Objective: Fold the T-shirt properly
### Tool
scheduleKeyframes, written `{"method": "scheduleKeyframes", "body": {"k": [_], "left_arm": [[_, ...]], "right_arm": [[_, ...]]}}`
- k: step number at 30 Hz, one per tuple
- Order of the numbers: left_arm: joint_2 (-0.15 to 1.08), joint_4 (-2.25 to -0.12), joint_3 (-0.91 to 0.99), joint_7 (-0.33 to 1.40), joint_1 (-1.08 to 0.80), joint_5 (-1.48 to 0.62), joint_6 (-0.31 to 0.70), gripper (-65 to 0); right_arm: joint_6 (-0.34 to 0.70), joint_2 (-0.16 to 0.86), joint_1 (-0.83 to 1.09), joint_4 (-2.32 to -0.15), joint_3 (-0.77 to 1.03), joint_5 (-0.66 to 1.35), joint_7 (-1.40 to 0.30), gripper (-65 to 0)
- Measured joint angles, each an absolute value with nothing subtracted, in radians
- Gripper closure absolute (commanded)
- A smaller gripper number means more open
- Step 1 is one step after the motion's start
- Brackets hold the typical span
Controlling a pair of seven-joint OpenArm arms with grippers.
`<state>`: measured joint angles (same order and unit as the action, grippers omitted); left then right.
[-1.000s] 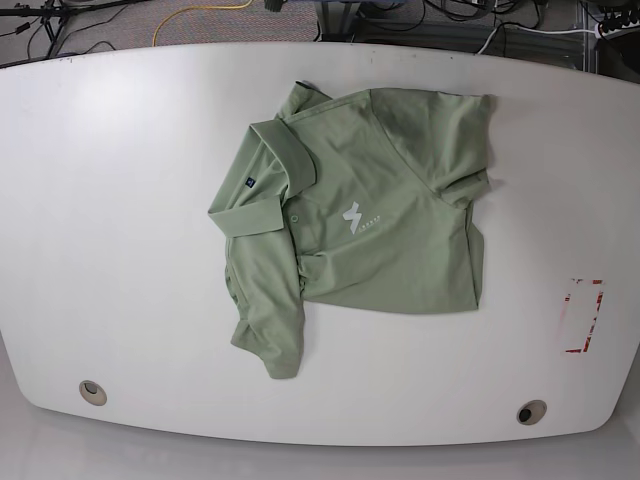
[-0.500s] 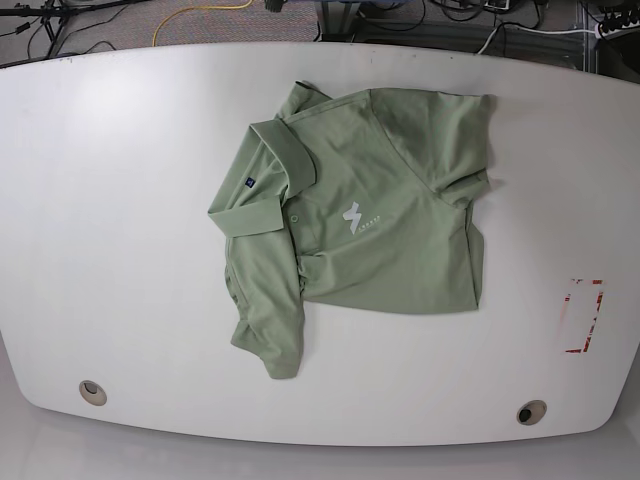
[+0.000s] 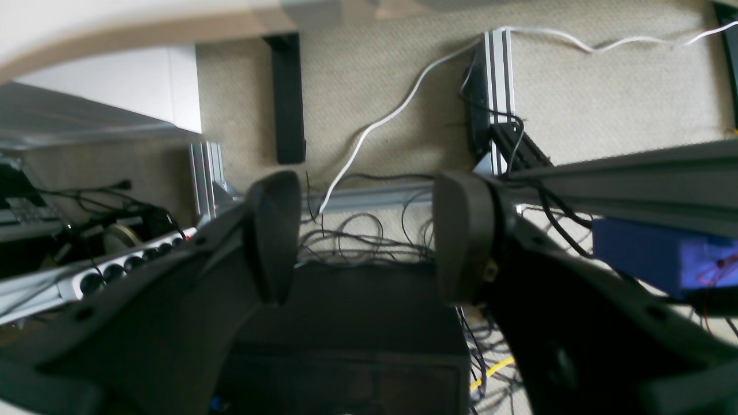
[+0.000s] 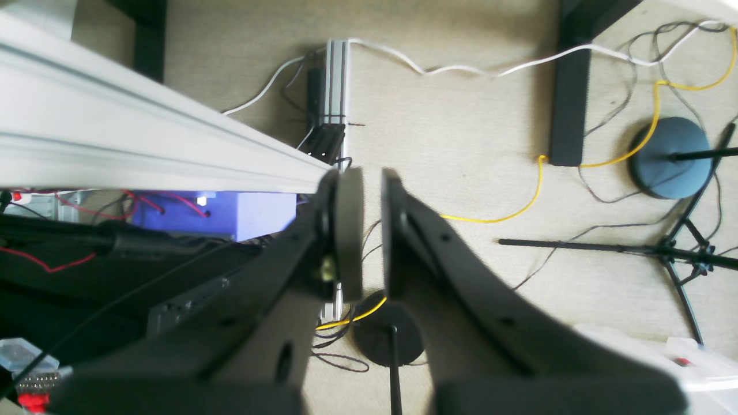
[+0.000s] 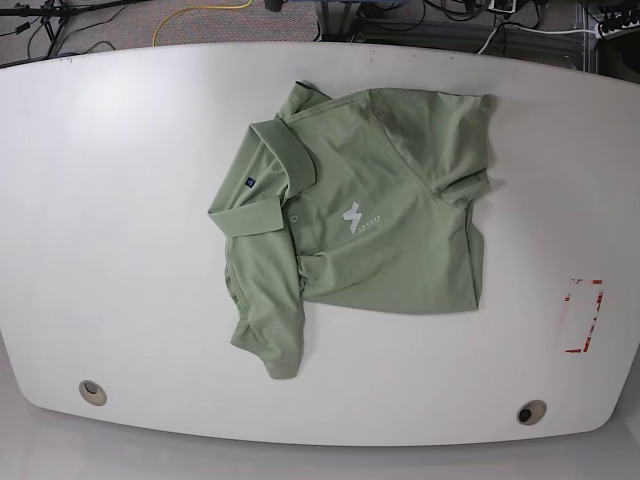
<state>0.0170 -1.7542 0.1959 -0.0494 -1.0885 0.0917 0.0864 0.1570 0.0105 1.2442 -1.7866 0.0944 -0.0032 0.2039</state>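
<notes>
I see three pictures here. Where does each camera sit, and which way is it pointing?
Base: high above, looking down on the white table and the green T-shirt; no arm shows.
Left wrist: on the left arm, facing the carpeted floor past the open left gripper.
Right wrist: on the right arm, facing the floor past the shut right gripper.
Both wrist views share the white cable on the carpet.

Both arms out of base view; T-shirt (image 5: 370,215) underlayers hidden by folds; chest logo (image 5: 355,218) lettering too small to read.
</notes>
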Motion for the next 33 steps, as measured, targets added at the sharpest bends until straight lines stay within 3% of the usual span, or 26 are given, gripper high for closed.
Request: {"method": "scheduleKeyframes", "body": {"k": [16, 33], "left_arm": [[0.02, -1.887, 0.274, -0.046, -1.145, 0.096, 0.084, -33.7], [0.01, -1.952, 0.312, -0.016, -1.077, 0.096, 0.093, -33.7]], "right_arm": [[0.157, 0.004, 1.297, -1.906, 0.11, 0.0, 0.202, -4.9], [0.157, 0.002, 1.213, -1.93, 0.104, 0.0, 0.197, -4.7]]}}
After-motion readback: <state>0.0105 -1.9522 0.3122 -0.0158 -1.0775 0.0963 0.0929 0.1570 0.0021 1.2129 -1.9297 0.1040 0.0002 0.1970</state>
